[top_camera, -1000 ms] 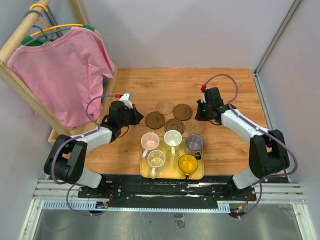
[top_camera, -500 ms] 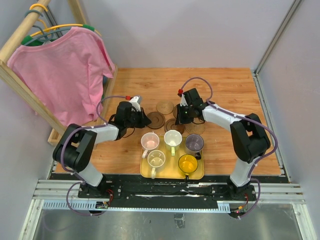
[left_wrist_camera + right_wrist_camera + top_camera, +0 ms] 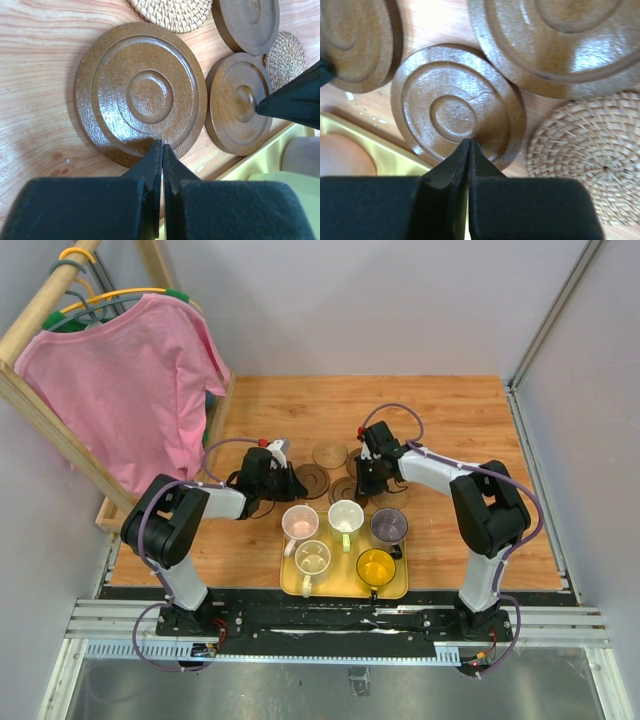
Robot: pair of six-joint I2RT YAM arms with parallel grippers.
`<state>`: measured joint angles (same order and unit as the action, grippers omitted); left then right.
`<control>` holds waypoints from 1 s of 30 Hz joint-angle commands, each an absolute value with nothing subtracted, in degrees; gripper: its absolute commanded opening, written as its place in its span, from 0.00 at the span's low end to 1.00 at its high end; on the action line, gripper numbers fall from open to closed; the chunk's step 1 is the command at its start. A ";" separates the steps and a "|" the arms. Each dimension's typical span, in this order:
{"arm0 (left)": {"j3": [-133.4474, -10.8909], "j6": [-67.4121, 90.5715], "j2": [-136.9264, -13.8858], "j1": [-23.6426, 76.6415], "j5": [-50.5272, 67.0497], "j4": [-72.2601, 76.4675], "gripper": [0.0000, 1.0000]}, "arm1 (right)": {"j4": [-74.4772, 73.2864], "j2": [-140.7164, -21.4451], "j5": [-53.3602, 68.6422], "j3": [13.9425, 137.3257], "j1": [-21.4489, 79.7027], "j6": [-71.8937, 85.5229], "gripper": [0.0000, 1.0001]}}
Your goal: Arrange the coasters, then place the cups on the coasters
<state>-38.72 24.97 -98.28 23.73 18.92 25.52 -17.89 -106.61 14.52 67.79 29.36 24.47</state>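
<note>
Five coasters lie behind the yellow tray (image 3: 290, 585). My left gripper (image 3: 162, 145) is shut, its tips resting on the near rim of a dark ringed coaster (image 3: 140, 92) (image 3: 312, 480). My right gripper (image 3: 469, 141) is also shut, its tips pressed onto the middle dark coaster (image 3: 455, 107) (image 3: 348, 492). A woven coaster (image 3: 392, 494) lies to its right, another woven one (image 3: 329, 453) is behind, and a dark one (image 3: 560, 40) sits partly under the right arm. Five cups stand on the tray: pink (image 3: 299, 523), cream (image 3: 346, 514), purple (image 3: 388, 527), white-green (image 3: 312, 558) and amber (image 3: 376, 566).
A wooden rack with a pink shirt (image 3: 130, 390) stands at the table's left edge. The tray's far rim (image 3: 250, 160) runs close to the two nearest coasters. Grey walls close in the back and right sides.
Both arms have swung inward. The left tips have reached the left dark coaster, and the right gripper has come from the far right down onto the middle dark coaster.
</note>
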 commanded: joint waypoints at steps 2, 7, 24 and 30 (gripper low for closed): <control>-40.15 26.64 -99.44 23.99 14.88 24.52 0.01 | -27.98 -106.52 0.25 69.20 29.17 25.54 0.01; -40.69 26.89 -99.48 24.00 12.58 22.59 0.01 | -31.04 -105.11 -4.30 67.80 25.11 27.63 0.01; -40.68 28.78 -94.45 16.33 3.21 15.51 0.01 | -33.93 -105.34 -13.33 72.31 12.60 28.31 0.01; -45.11 28.13 -96.69 14.37 1.96 14.88 0.01 | -32.47 -112.06 -12.56 81.30 11.71 25.21 0.01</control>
<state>-41.76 28.75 -95.74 15.86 4.40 16.16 -32.62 -108.42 -11.27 76.49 12.23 27.51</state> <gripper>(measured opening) 0.011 0.011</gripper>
